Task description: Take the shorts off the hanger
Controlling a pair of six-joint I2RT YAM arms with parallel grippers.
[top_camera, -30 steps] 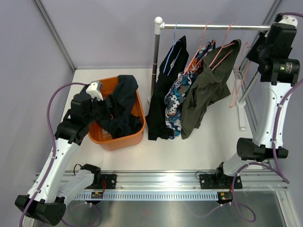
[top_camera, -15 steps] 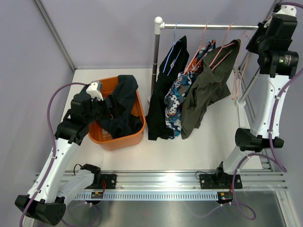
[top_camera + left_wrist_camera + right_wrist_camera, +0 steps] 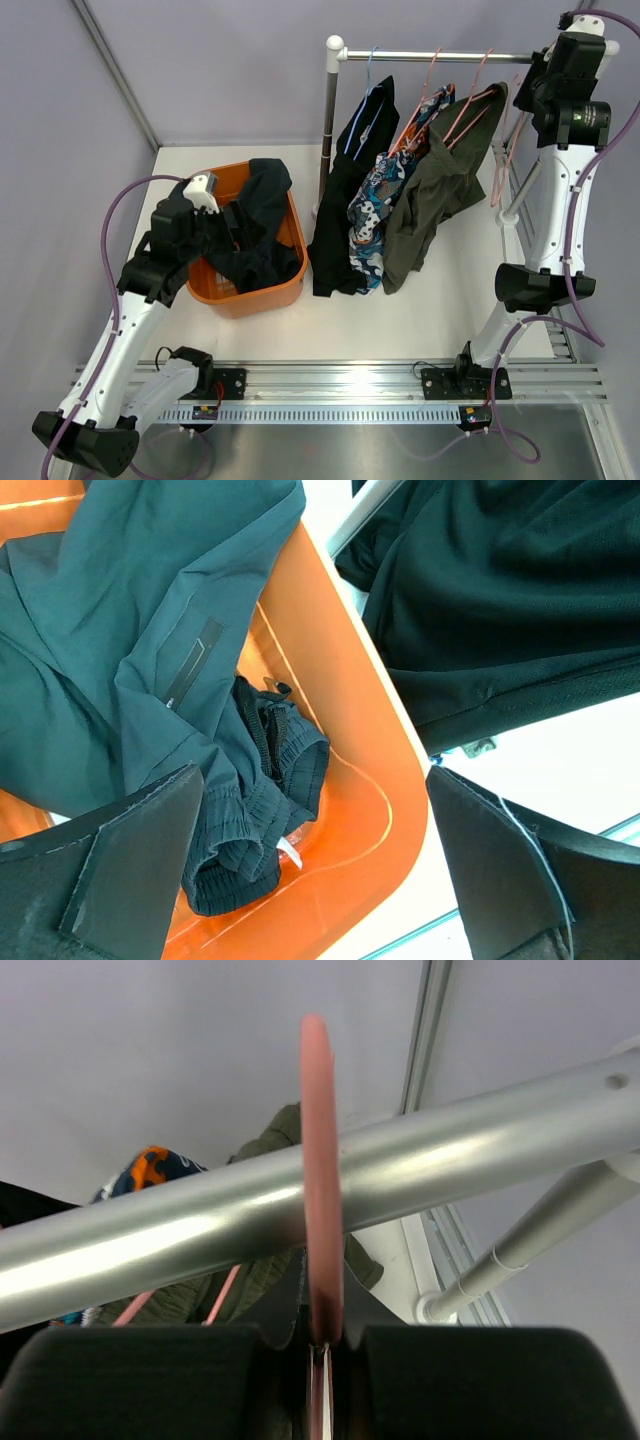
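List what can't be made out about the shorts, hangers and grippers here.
- Top view: right gripper hidden behind its own wrist; the wrist view shows it shut on the pink hanger.
- Right wrist view: hanger edge-on, its lower part lost inside the grip.
- Top view: patterned shorts partly covered by the olive shorts; their fastening too small.
- Left wrist view: navy shorts cut off at top and left edges.
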